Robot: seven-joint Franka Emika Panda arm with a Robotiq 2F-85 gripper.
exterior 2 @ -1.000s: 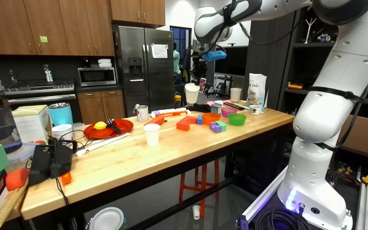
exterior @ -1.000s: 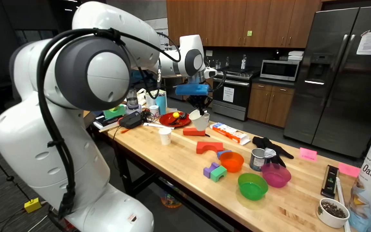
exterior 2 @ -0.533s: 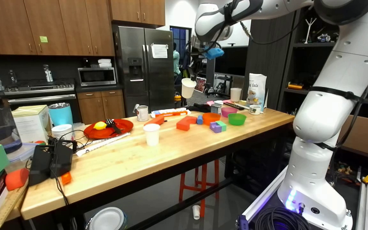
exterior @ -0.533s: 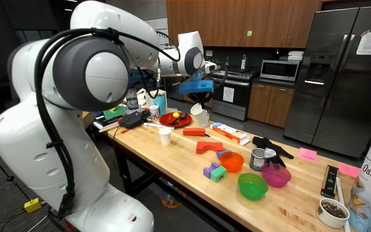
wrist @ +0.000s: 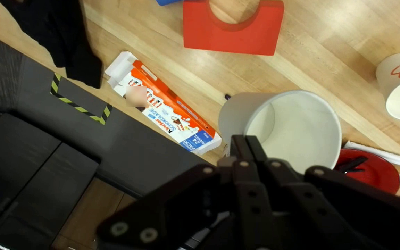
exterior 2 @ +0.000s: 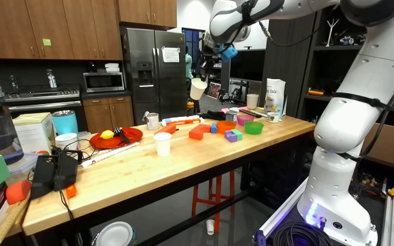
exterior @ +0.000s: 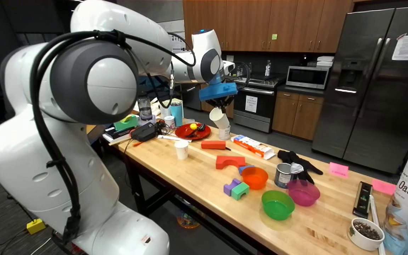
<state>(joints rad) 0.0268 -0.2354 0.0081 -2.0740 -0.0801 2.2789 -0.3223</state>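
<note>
1. Tool (wrist: 246, 139): narrow, pinching a white cup (wrist: 286, 130) by its wall.
2. The white cup hangs just below, above the table (exterior: 175, 170), long axis tilted, mouth upward.
3. Clearance is hard to judge.

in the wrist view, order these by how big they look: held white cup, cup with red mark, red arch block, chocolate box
1. Held white cup: largest, though also nearest the camera.
2. Chocolate box and red arch block: too alike in area to rank.
3. Cup with red mark: smallest, cut off by the frame edge.
</note>
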